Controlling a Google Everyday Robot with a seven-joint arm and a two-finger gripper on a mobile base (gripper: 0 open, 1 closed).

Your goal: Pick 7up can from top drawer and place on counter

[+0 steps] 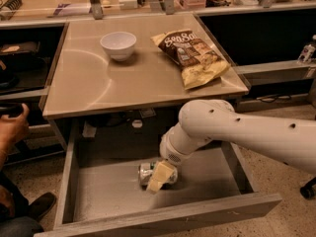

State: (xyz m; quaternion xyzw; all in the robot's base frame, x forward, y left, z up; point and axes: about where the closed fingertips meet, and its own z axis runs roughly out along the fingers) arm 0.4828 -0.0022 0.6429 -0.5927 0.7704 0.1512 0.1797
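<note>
Half the 7up can (145, 171) hides behind the gripper (160, 175) in the top drawer (98, 194) (can lying sideways). We cannot tell its grip.

speckled floor (291, 221), dark side shelves (256, 38) left and right, cluttered tan ledge (49, 1) out back, warm lighting. hand (159, 176) low, mid-frame.

Counter (89, 83): smooth beige metal-look top, soft sheen, arc-shaped glare. White bowl (118, 44): glossy, ceramic or plastic, can't tell. Chip bag (195, 57): crinkled shiny film. 7up can (145, 172): silvery aluminium, reflective. Top drawer (108, 191): matt grey floor and walls. Robot arm (247, 132): smooth white shell, semi-gloss. Gripper (158, 176), down in the drawer at the can: matt cream plastic.
</note>
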